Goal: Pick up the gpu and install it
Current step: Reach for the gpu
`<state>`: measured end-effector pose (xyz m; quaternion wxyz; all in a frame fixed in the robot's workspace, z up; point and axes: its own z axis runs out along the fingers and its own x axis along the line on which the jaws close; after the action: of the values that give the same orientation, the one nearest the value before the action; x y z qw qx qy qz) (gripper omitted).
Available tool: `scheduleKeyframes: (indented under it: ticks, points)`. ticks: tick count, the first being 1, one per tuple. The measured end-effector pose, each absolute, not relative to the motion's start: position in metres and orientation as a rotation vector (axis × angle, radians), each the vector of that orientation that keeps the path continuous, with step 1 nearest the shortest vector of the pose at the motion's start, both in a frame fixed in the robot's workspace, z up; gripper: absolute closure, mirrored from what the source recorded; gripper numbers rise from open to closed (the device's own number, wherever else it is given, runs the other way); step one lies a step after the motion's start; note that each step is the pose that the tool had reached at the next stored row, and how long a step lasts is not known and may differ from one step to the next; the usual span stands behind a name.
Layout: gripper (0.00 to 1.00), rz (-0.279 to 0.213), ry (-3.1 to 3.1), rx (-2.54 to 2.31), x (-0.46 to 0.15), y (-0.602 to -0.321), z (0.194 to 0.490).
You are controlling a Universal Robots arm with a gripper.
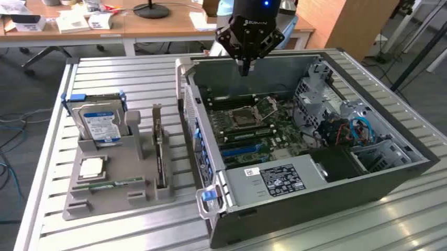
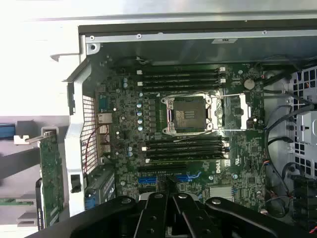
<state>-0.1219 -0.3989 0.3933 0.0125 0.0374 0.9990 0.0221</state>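
Slatted table [image 1: 104, 73]; tool [image 1: 244, 71] closed, empty, above case [image 1: 335, 201]

In the upper middle of the exterior view, the gripper [image 1: 244, 70] is matte black: a rounded housing with pale lettering [image 1: 249, 23] across it, a small blue light [image 1: 265, 4] glowing above, and angular linkages narrowing to slim fingers [image 1: 244, 64]. The wrist view shows its glossy black link bars [image 2: 111, 214], joined by round pivot pins [image 2: 125, 201].

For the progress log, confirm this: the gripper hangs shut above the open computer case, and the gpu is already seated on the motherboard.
Not seated: the exterior view shows the gpu standing in the grey holder beside the computer case. The rest is right.
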Motion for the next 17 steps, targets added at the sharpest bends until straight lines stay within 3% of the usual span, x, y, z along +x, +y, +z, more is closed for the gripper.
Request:
scheduleKeyframes:
  ticks: [17]
  points:
    - [0.90, 0.069, 3.114, 0.117, -0.1286, -0.3989, 0.3927]
